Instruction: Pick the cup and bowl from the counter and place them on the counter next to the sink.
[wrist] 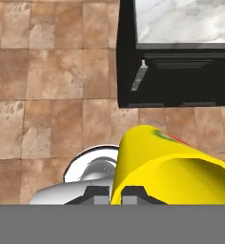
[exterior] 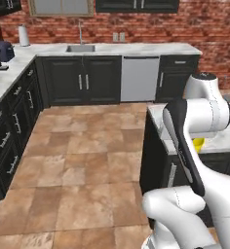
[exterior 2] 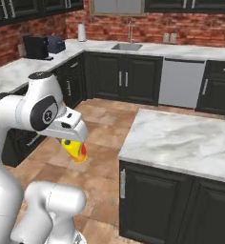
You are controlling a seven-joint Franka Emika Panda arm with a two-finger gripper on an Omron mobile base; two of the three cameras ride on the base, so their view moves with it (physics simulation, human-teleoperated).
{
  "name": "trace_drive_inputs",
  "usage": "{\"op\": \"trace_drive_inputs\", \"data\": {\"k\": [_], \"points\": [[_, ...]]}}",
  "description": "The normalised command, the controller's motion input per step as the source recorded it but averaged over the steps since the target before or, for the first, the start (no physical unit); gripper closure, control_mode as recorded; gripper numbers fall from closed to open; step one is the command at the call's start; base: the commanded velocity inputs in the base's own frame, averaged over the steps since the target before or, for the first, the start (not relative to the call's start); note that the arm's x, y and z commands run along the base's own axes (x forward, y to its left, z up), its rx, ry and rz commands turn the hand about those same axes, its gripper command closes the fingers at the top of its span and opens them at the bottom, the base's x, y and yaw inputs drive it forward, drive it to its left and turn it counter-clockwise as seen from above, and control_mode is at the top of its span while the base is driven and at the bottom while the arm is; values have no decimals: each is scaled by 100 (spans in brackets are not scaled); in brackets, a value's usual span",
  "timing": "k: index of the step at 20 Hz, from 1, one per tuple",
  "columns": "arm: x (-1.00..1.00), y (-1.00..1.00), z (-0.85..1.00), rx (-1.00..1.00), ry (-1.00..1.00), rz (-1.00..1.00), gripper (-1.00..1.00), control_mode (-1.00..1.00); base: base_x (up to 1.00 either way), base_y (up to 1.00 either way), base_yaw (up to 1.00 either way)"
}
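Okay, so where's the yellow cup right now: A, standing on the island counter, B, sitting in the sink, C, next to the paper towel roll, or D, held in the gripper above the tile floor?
D: the cup hangs tilted under the hand in the shut gripper, with brown tile floor beneath it, off the edge of the island counter and far from the sink.

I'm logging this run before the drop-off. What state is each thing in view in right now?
cup: held in the gripper, lifted over the floor, tilted.
gripper: jaws shut on the cup.
sink: basin looks empty, faucet off as far as visible.
cabinet doors: closed.
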Motion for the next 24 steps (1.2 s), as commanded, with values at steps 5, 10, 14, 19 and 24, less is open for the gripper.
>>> {"op": "trace_drive_inputs", "data": {"k": [5, 10, 14, 19, 24], "points": [[0, 0, 0, 0, 0, 0, 100, 100, 88, 100, -1], [0, 0, 0, 0, 0, 0, 100, 100, 100, 98, 0], [0, 0, 0, 0, 0, 0, 100, 100, 100, 91, 0], [0, 0, 0, 0, 0, 0, 100, 100, 100, 42, 1], [0, 0, 0, 0, 0, 0, 100, 100, 100, -19, 0]]}}
